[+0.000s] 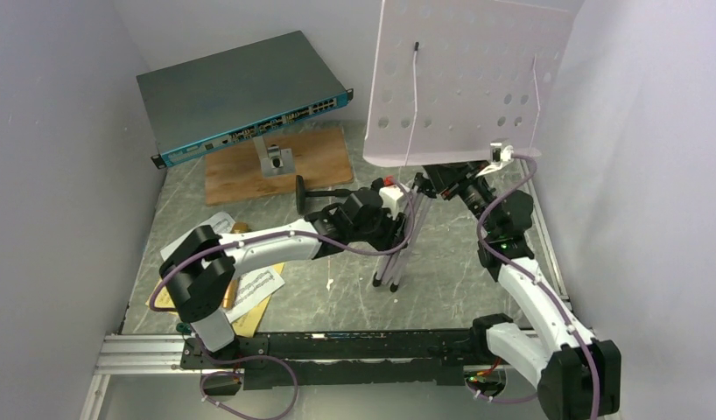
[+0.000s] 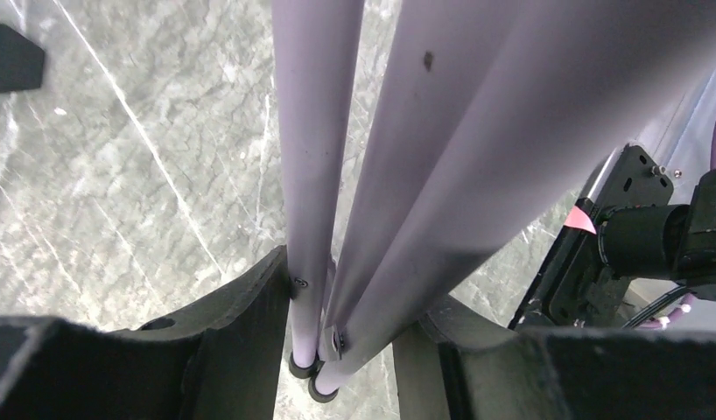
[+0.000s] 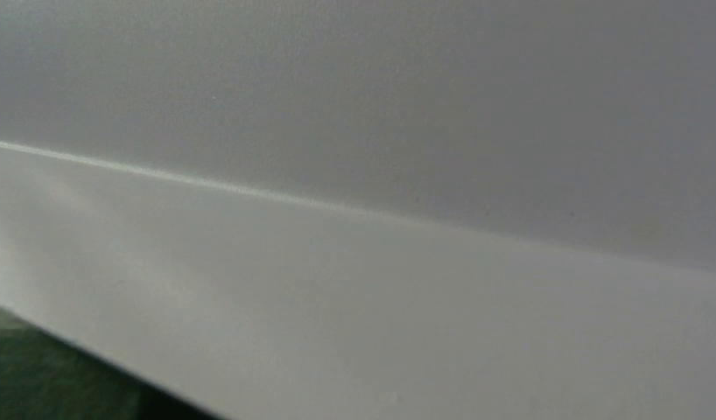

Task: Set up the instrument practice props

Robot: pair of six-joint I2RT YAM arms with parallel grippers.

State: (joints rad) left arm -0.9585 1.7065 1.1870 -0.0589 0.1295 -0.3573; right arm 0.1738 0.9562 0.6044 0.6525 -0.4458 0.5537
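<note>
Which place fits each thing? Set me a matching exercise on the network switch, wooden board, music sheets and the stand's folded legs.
Things: 1 network switch; 2 wooden board; 3 music sheets; 4 folded tripod legs.
Places: A between the fingers of the left claw; B back left corner; C near left, partly under the left arm; D under a metal block.
Pairs: 1-B; 2-D; 3-C; 4-A.

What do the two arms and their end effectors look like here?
The left arm and right arm have white tubular links between chunky black joints, with a purple cable looped along each. The left end effector has broad matte black fingers; the right end effector is black too. A green light glows on the right arm.
</note>
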